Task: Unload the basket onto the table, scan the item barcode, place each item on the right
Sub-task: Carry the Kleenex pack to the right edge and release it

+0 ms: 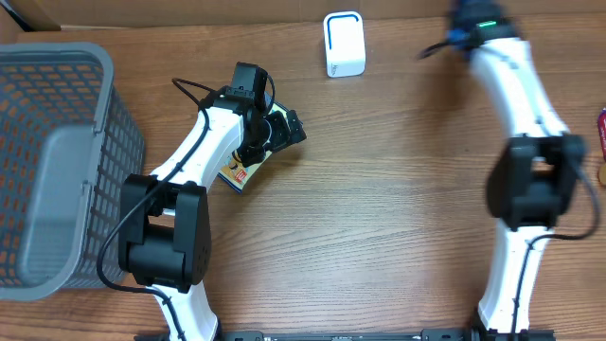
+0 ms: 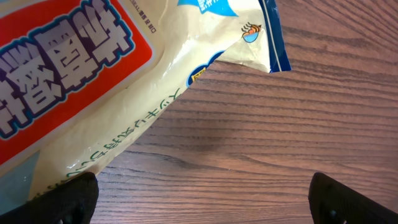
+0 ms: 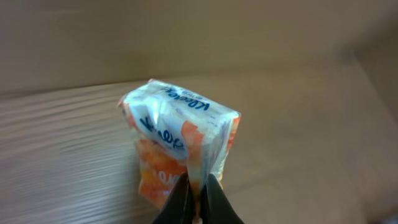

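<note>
My right gripper is shut on the seam of an orange, white and blue tissue pack, which it holds above the wooden table; the picture is blurred. From overhead, the right arm reaches to the back edge, and the pack is hidden there. A white scanner stands at the back centre. My left gripper is open just above the table, beside a cream snack packet with a red label. The left fingertip hovers above the packet's edge. Overhead, that packet lies under the left wrist.
A grey mesh basket fills the left side of the table. Small red and yellow objects show at the right edge. A cardboard wall rises behind the held pack in the right wrist view.
</note>
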Controlling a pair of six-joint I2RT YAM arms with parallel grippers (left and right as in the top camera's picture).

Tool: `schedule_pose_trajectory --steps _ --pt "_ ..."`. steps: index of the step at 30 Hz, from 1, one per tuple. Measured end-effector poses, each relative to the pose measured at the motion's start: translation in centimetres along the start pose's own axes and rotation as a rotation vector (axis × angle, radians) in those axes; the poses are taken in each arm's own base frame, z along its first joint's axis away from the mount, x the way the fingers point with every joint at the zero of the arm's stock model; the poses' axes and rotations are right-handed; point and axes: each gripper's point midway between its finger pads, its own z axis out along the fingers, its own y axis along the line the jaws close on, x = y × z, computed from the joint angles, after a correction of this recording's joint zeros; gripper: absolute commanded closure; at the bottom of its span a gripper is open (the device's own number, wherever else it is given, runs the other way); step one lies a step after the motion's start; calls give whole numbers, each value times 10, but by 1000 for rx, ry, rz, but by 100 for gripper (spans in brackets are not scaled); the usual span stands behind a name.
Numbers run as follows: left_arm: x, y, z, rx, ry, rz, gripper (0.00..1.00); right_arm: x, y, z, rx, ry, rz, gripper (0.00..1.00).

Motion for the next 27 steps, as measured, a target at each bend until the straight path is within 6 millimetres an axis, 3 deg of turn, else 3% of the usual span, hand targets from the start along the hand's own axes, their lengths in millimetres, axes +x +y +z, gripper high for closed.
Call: schedule_pose_trajectory --steps 3,5,7,11,19,27 --pt "0 0 0 0 0 0 0 14 -82 18 31 97 238 96" --pt "0 0 0 0 0 0 0 33 -131 27 46 176 383 96" --pt "0 0 0 0 0 0 0 51 -171 32 58 232 501 96" --pt "0 0 0 0 1 0 0 80 -231 34 91 302 656 96" --pt "1 1 0 -2 3 -1 0 114 -305 30 164 344 813 96" --pt "3 2 0 -9 13 -4 0 138 -353 23 237 360 888 95"
